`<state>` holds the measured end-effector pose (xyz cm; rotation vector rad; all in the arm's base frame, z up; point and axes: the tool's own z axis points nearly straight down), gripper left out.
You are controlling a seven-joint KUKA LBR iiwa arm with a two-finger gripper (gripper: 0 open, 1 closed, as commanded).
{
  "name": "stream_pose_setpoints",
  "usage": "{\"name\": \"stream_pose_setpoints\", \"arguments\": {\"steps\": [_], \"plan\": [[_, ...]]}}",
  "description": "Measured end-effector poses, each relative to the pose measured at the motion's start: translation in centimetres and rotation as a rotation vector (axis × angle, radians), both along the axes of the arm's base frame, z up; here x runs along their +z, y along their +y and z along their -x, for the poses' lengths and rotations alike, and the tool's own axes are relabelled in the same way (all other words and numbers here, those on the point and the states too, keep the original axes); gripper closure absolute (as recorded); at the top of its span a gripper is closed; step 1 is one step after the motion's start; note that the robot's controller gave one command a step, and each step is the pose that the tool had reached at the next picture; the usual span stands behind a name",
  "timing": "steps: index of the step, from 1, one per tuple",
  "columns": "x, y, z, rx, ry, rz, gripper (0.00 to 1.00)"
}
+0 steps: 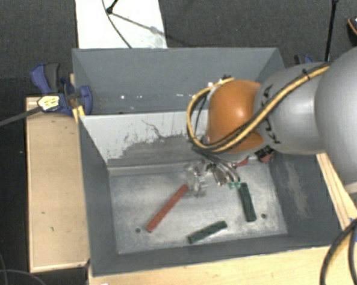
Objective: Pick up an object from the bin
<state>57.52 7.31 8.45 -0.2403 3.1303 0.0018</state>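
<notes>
Overhead view of the grey metal bin [97, 192], with the arm [321, 106] entering from the right. Its wrist carries a rounded orange cover [234, 114] looped by yellow and black cables [195, 117]. The jaws hang below this cover, low over the bin floor, a little right of the middle and near the back wall. They appear as a small cluster of pale metal parts, and whether they are released or clenched cannot be told. The nearest thing is a red-brown stick [167, 209], long and narrow, lying flat on the floor on a diagonal. Its lower end points toward the front left of the bin and its upper end runs up to the left side of the jaws. That end lies just beside them, and contact cannot be judged. No part of the stick is seen between the jaws. To their right lies a dark green bar [247, 202], nearly parallel to the right wall, with its upper end close under the wrist. A second dark green bar [207, 232] lies near the front wall, slightly tilted and well apart from the jaws. Dark lettering on the arm's grey shell beside the cover is too small to read.
</notes>
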Motion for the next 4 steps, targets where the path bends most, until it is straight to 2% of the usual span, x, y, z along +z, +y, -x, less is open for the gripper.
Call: {"name": "stream_pose_setpoints", "arguments": {"steps": [1,2,3,4], "plan": [[0.0,0.0,0.0,-0.001,0.000,0.000,0.00],[-1.4,4.1,-1.0,0.088,-0.004,-0.001,0.00],[-1.4,3.9,-1.0,0.084,-0.003,0.000,1.00],[12.5,8.1,0.1,0.140,-0.009,-0.002,1.00]]}}
